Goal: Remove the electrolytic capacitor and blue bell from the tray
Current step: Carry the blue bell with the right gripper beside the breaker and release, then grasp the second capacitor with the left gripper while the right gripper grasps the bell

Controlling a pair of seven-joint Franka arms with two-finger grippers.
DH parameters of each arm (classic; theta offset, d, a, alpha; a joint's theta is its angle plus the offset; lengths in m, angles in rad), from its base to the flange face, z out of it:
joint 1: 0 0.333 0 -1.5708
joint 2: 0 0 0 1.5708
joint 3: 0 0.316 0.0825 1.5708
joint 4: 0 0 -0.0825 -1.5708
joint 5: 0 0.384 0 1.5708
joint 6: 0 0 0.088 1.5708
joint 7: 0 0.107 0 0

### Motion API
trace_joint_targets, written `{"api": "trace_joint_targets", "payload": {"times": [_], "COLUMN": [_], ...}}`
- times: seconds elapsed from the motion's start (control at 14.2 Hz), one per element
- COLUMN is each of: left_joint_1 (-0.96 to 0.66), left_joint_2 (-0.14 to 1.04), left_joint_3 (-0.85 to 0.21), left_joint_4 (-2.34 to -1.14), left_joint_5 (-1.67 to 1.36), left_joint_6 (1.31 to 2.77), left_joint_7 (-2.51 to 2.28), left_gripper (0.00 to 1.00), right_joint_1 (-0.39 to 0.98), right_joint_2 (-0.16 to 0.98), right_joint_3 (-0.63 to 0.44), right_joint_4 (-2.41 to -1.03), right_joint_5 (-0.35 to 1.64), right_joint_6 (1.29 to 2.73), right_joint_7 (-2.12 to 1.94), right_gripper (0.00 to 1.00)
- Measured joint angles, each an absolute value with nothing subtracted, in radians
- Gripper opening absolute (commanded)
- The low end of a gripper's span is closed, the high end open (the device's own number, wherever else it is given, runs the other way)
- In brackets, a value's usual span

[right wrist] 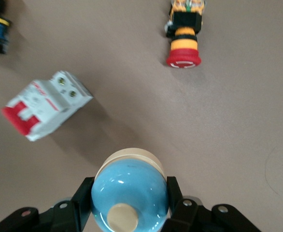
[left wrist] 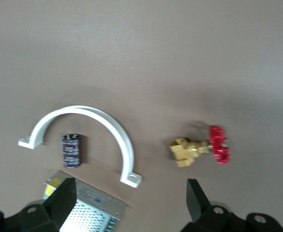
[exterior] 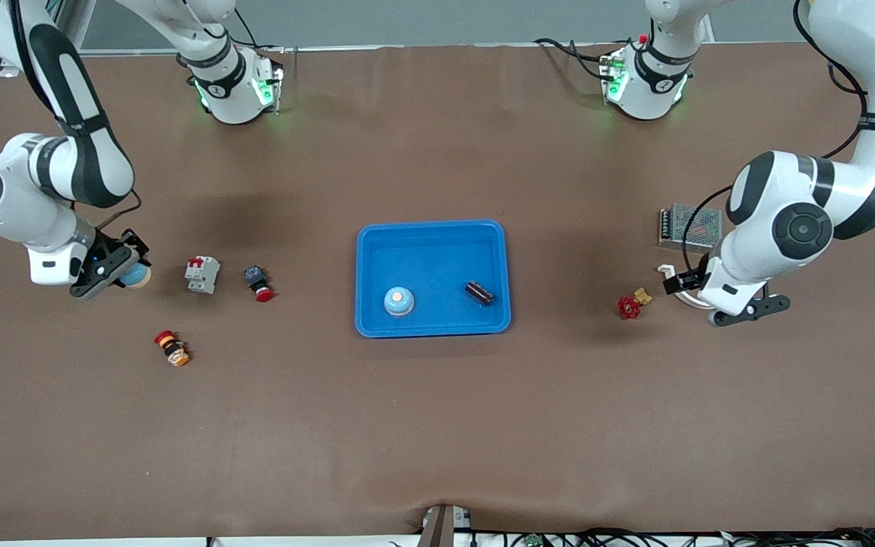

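Right gripper [right wrist: 129,200] fingers clamp a blue bell [right wrist: 129,186] over the table near a white breaker [exterior: 202,274], left gripper [left wrist: 132,198] open over a capacitor [left wrist: 71,151] outside the tray [exterior: 433,332]; bell dome looks slick, rigid, best pinched across its base.

The tabletop [exterior: 437,425] is plain brown. The tray [exterior: 433,239] is bright blue; in it sit a light blue bell [exterior: 399,301] with a pale orange button and a dark capacitor [exterior: 479,293] with a reddish sheen. The right pincer [right wrist: 131,203] is black, and the bell it grips [right wrist: 129,191] is sky blue with a cream rim and button. The breaker [right wrist: 46,105] is white with red ends. 1 push button [right wrist: 184,36] is banded black, orange and red. The clamp [left wrist: 86,139] is white, the second capacitor [left wrist: 71,151] black, the valve [left wrist: 199,151] brass with a red handwheel, and the mesh box [exterior: 690,226] grey.
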State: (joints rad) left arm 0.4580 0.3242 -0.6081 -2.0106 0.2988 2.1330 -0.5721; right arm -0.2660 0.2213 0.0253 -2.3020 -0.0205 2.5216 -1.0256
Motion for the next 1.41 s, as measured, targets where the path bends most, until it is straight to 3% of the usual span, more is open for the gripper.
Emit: {"api": "trace_joint_targets", "payload": {"times": [0.35, 0.63, 0.7, 0.77, 1.19, 1.41], "left_joint_1": [0.373, 0.26, 0.239, 0.217, 0.109, 0.064], "left_joint_2": [0.351, 0.42, 0.439, 0.459, 0.555, 0.592], "left_joint_3": [-0.654, -0.655, -0.655, -0.655, -0.654, -0.654], "left_joint_4": [-1.949, -1.88, -1.866, -1.854, -1.827, -1.808], "left_joint_5": [0.267, 0.267, 0.267, 0.267, 0.267, 0.267], "left_joint_6": [2.123, 2.122, 2.122, 2.122, 2.197, 2.241], "left_joint_7": [-0.77, -0.946, -0.983, -1.021, -1.229, -1.333], "left_gripper": [1.0, 1.0, 1.0, 1.0, 1.0, 1.0], "right_joint_1": [-0.299, -0.308, -0.308, -0.308, -0.309, -0.301], "right_joint_2": [0.346, 0.383, 0.384, 0.384, 0.38, 0.34], "right_joint_3": [0.027, 0.028, 0.029, 0.03, 0.036, 0.06], "right_joint_4": [-2.302, -2.302, -2.301, -2.301, -2.283, -2.182], "right_joint_5": [-0.02, -0.02, -0.02, -0.02, -0.011, 0.059], "right_joint_6": [2.664, 2.699, 2.699, 2.699, 2.679, 2.443], "right_joint_7": [-1.086, -1.092, -1.093, -1.093, -1.092, -1.073], "right_gripper": [0.38, 0.41, 0.56, 1.0, 1.0, 1.0]}}
